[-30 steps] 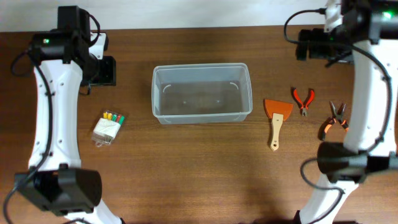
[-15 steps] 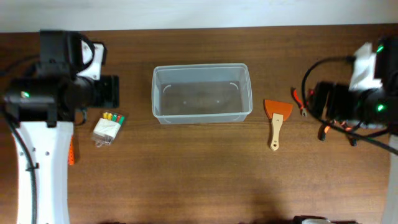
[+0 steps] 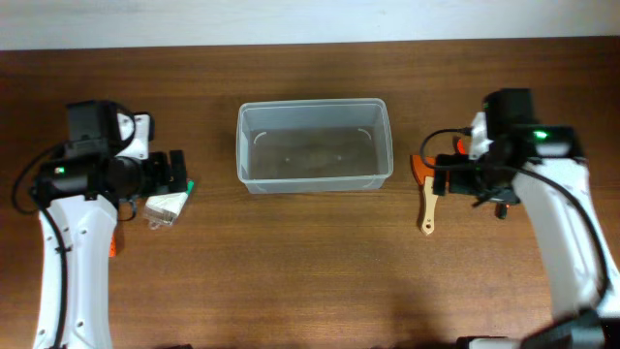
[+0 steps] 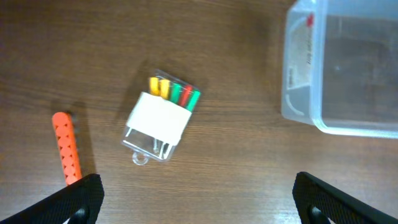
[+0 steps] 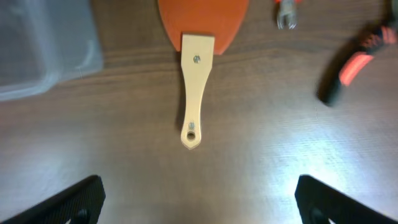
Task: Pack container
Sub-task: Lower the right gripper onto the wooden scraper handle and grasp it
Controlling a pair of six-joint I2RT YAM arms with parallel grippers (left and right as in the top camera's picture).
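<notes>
The clear plastic container (image 3: 314,145) sits empty at the table's middle back; its corner shows in the left wrist view (image 4: 311,68) and in the right wrist view (image 5: 37,50). My left gripper (image 3: 172,173) is open above a pack of coloured bits (image 4: 160,115) (image 3: 167,206). My right gripper (image 3: 446,180) is open above an orange scraper with a wooden handle (image 5: 196,74) (image 3: 429,194). Both grippers are empty.
An orange-handled tool (image 4: 66,148) lies left of the bit pack. Red pliers (image 5: 286,12) and orange-black pliers (image 5: 354,62) lie right of the scraper, mostly hidden under my right arm in the overhead view.
Both arms have swung down from the back corners toward the table's middle. The left gripper now hovers over the bit pack, the right over the scraper. The objects have not moved.
</notes>
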